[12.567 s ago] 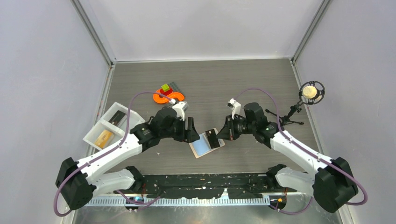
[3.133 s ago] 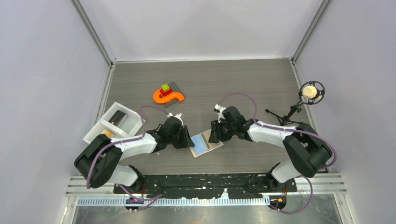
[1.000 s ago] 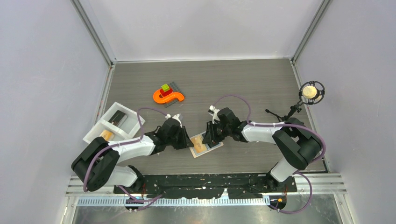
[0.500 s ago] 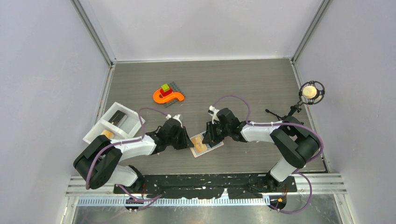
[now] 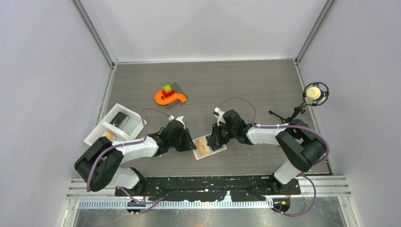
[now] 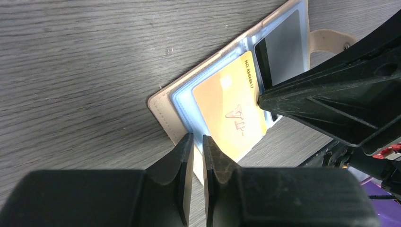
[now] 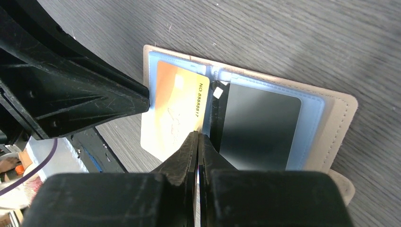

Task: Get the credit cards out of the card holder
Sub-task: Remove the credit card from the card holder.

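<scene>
On the table's (image 5: pixel 255 85) near middle, one open card holder (image 5: pixel 218 146) lies between two grippers.
From above, left gripper (image 5: pixel 191 143) and right gripper (image 5: pixel 213 141) meet at it. Left wrist: fingers pinch the holder's edge. Right wrist: fingers clamped on one orange card (image 7: pixel 172 111), part-way out; one dark card (image 7: pixel 260 127) sits pocketed.

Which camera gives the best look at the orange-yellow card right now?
The left wrist view: the orange-yellow card fills the middle, its VIP lettering and number legible. The right wrist view shows it too, but glare washes its face and the right gripper hides its near edge. The top external view shows only a tiny patch.
</scene>
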